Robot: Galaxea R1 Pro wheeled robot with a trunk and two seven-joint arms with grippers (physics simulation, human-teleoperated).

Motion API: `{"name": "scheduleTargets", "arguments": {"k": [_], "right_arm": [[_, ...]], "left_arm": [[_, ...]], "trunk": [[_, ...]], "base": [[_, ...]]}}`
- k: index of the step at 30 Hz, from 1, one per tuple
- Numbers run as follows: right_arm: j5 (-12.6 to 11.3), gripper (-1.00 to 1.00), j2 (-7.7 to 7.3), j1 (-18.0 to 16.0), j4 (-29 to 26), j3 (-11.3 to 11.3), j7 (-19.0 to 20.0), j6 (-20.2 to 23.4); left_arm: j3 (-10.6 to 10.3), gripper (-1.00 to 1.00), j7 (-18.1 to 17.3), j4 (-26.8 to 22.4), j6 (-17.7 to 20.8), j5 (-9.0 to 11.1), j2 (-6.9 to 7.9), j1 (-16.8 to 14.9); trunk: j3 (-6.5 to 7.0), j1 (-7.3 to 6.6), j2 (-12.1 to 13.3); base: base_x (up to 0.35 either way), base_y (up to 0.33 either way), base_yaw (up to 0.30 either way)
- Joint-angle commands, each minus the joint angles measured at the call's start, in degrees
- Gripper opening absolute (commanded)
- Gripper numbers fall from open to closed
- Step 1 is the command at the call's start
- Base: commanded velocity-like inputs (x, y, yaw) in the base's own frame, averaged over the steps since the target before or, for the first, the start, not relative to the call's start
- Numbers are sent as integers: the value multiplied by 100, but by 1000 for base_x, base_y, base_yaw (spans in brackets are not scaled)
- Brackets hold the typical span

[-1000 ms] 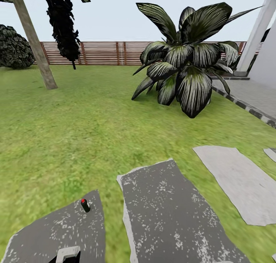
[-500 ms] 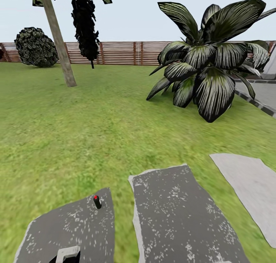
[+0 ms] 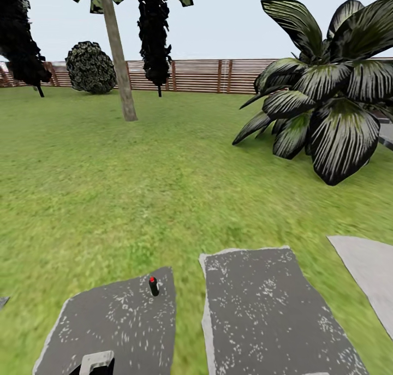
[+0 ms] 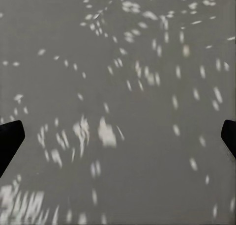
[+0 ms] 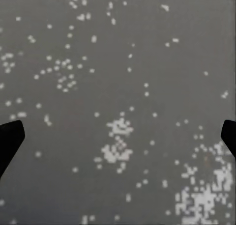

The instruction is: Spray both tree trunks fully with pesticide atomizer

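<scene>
A small dark atomizer with a red cap is being seen upright on a near stone. It is being judged light and rigid, best gripped round its body. Both tools, left and right, are being held wide.

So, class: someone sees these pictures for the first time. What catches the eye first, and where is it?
The big striped-leaf plant dominates the right side of the lawn. Farther back on the left, a pale tree trunk rises before the slatted fence. Near the bottom, a small dark object with a red tip stands on a grey stepping stone.
</scene>
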Motion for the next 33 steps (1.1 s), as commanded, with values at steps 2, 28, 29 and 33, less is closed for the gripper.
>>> {"name": "scheduleTargets", "arguments": {"k": [2, 28, 29, 33], "right_arm": [[0, 100, 0, 0, 0, 1, 0, 0], [-2, 100, 0, 0, 0, 2, 0, 0], [-2, 100, 0, 0, 0, 1, 0, 0], [-1, 100, 0, 0, 0, 0, 0, 0]], "left_arm": [[0, 100, 0, 0, 0, 0, -3, 0], [0, 100, 0, 0, -5, 0, -5, 0], [0, 100, 0, 0, -5, 0, -3, 0], [0, 100, 0, 0, -5, 0, -4, 0]], "trunk": [[0, 0, 0], [0, 0, 0], [0, 0, 0], [0, 0, 0]], "base": [[235, -194, 278], [194, -227, 278], [92, -271, 277], [88, -271, 278]]}}
